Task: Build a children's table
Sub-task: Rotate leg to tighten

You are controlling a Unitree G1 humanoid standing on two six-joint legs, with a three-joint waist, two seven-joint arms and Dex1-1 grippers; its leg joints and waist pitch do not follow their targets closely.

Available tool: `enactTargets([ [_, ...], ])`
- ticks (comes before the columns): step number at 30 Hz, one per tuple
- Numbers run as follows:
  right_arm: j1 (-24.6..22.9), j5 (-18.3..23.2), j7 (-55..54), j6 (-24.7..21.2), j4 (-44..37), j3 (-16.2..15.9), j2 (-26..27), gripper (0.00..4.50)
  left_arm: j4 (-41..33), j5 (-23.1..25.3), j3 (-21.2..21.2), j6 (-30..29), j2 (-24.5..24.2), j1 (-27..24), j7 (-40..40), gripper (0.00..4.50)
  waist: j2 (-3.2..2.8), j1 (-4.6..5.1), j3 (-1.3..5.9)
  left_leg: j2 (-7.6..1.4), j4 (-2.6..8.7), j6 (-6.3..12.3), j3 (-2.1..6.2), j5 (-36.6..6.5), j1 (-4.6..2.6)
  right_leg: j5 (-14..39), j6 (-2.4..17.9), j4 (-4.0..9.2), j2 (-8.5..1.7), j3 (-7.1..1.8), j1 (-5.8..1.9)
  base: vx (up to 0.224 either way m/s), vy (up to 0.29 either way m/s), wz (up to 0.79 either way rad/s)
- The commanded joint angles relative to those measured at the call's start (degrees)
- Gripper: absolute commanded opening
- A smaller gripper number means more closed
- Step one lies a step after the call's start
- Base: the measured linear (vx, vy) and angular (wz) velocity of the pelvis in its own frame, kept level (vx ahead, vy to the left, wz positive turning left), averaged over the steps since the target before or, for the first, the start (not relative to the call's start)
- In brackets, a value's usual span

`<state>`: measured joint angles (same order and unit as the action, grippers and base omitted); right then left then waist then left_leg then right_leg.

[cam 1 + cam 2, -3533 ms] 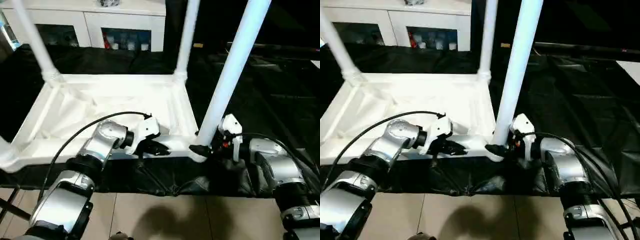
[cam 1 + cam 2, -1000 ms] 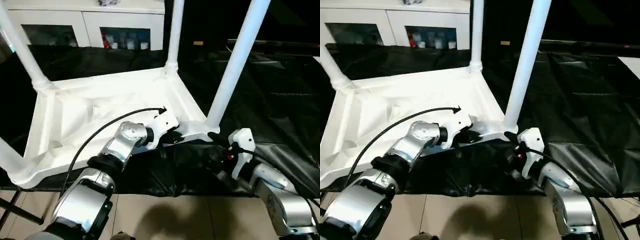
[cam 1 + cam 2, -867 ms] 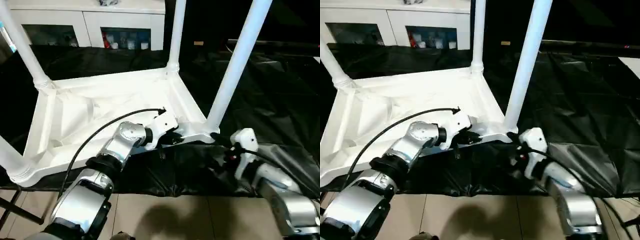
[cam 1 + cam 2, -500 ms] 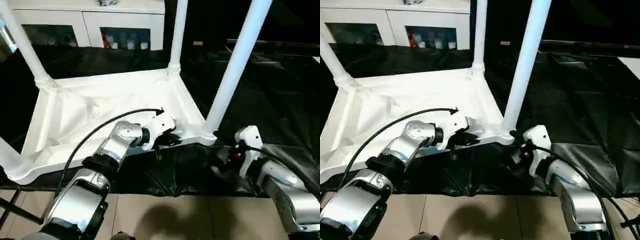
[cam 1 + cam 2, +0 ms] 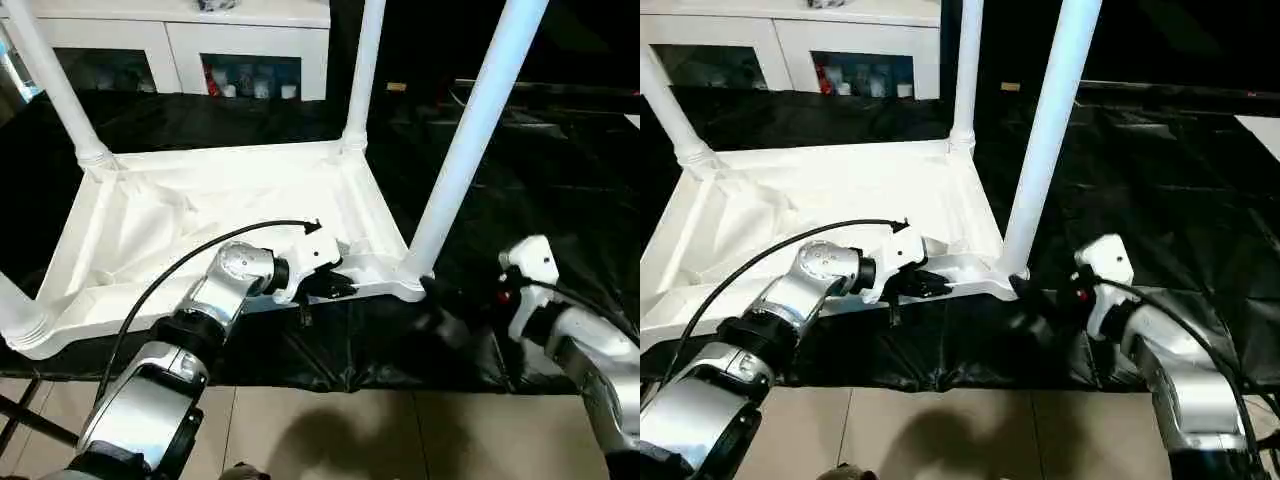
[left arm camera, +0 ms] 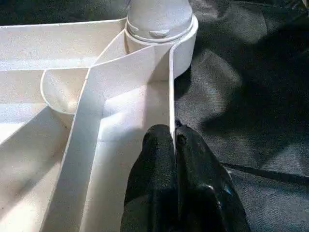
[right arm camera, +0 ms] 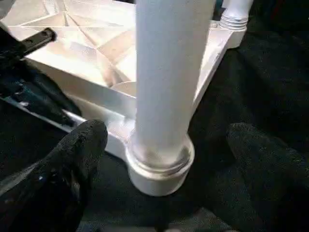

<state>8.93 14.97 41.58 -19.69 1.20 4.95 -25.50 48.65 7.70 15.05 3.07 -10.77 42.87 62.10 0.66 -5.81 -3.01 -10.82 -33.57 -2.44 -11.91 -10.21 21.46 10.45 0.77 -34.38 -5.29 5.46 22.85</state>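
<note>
The white children's table lies upside down on black cloth, its ribbed underside [image 5: 190,215] facing up and its four legs standing in the corner sockets. My left gripper [image 5: 335,286] is shut on the near rim [image 6: 171,96] of the top, just left of the near right leg [image 5: 470,140]. In the left wrist view its fingers [image 6: 159,145] pinch that thin wall. My right gripper [image 5: 438,305] is open, just right of that leg's socket [image 7: 159,164]. Its fingers [image 7: 84,145] are spread wide, short of the leg and not touching it.
A white glass-doored cabinet [image 5: 170,40] stands behind the table. Black cloth [image 5: 560,170] covers the ground to the right and rear. Beige floor tiles [image 5: 330,430] run along the near edge. A black cable [image 5: 180,270] loops over my left forearm.
My right gripper has drawn back to the right, away from the near right leg's base. The table has turned slightly, with my left gripper still holding its rim.
</note>
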Motion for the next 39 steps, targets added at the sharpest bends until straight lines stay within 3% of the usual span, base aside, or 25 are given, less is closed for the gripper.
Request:
enactTargets([
  [1, 1.1, -1.3, -0.81, 0.46, 1.51, -0.85, -0.33, 4.43, -1.02, -0.63, 0.43, 1.07, 0.12, 0.4, 0.48, 0.0, 1.04, -0.11, 3.84, -2.95, 3.36, 4.89, 1.58, -8.08, -0.9, 9.21, 11.74, 3.91, -4.41, -3.24, -2.93, 0.0, 0.0, 0.0],
  [3, 3.46, -2.27, 0.07, 1.53, 4.94, -2.82, 0.28, 4.16, -1.11, -0.54, 0.4, 1.01, 0.03, 0.36, 0.51, 0.0, 0.68, -0.05, 3.99, -2.91, 3.28, 4.61, 1.64, -7.84, -0.94, 8.42, 12.05, 3.69, -4.37, -3.21, -2.96, 0.0, 0.0, 0.0],
  [5, 5.76, -3.53, 0.4, 2.8, 8.44, -4.02, 0.66, 4.16, -1.03, -0.42, 0.46, 0.97, 0.02, 0.42, 0.55, 0.0, 0.75, 0.12, 4.07, -2.87, 3.19, 4.58, 1.61, -7.27, -0.83, 6.81, 12.7, 3.5, -4.35, -3.19, -3.0, 0.0, 0.0, 0.0],
  [8, 9.07, -5.27, 0.98, 4.74, 13.61, -5.52, 0.96, 3.79, -0.82, -0.43, 0.58, 0.9, 0.04, 0.62, 0.63, 0.0, 0.87, 0.23, 4.09, -2.82, 3.08, 4.87, 1.51, -6.84, -0.83, 5.66, 13.46, 3.31, -4.26, -3.23, -3.13, 0.0, 0.0, 0.0],
  [9, 10.88, -6.23, 1.37, 6.03, 16.4, -6.28, 1.04, 3.73, -0.81, -0.46, 0.65, 0.9, -0.04, 0.69, 0.62, 0.0, 1.16, 0.29, 4.14, -2.84, 3.01, 5.02, 1.51, -6.48, -0.78, 5.11, 13.82, 3.09, -4.27, -3.23, -3.14, 0.0, 0.0, 0.0],
  [14, 14.71, -6.78, 2.67, 8.27, 22.26, -7.1, 0.96, 3.34, -0.77, -0.44, 0.67, 1.0, -0.47, 0.59, 0.75, 0.0, 1.23, 0.17, 4.17, -2.85, 2.82, 5.77, 1.44, -6.11, -0.79, 4.67, 14.21, 2.9, -4.32, -3.24, -3.19, 0.0, 0.0, 0.0],
  [19, 16.58, -7.4, 4.99, 10.06, 26.26, -8.32, 0.5, 2.86, -0.84, -0.37, 0.67, 1.01, -0.81, 0.47, 0.81, 0.0, 1.49, 0.24, 4.02, -2.87, 2.8, 5.27, 1.38, -7.24, -0.73, 7.11, 13.7, 3.13, -4.23, -3.24, -3.11, 0.0, 0.0, 0.0],
  [29, 20.47, -6.96, 9.25, 13.58, 35.29, -9.02, 1.75, 2.08, -0.05, -0.43, 0.9, 0.97, -1.59, 1.18, 2.03, 0.0, 1.25, 0.39, 4.06, -2.96, 2.69, 5.35, 1.42, -7.25, -0.69, 6.38, 14.68, 2.86, -4.22, -3.17, -3.07, 0.0, 0.0, 0.0],
  [34, 21.9, -6.6, 10.03, 14.37, 38.45, -9.17, 2.92, 1.96, 1.44, -0.35, 0.54, 0.37, -1.01, 2.48, 0.84, 0.0, 1.2, 0.51, 3.99, -2.88, 2.74, 4.57, 1.4, -8.58, -0.72, 7.6, 14.7, 3.05, -4.17, -3.13, -3.1, 0.0, 0.0, 0.0],
  [39, 20.34, -6.22, 8.27, 13.5, 37.32, -9.37, 5.3, 1.95, 3.0, 0.02, -0.49, -1.31, 0.78, 3.69, -4.72, 0.0, 1.13, 0.52, 3.76, -2.95, 2.9, 3.73, 1.46, -10.37, -0.89, 10.59, 13.99, 3.48, -4.22, -3.18, -2.88, 0.0, 0.0, 0.0],
])
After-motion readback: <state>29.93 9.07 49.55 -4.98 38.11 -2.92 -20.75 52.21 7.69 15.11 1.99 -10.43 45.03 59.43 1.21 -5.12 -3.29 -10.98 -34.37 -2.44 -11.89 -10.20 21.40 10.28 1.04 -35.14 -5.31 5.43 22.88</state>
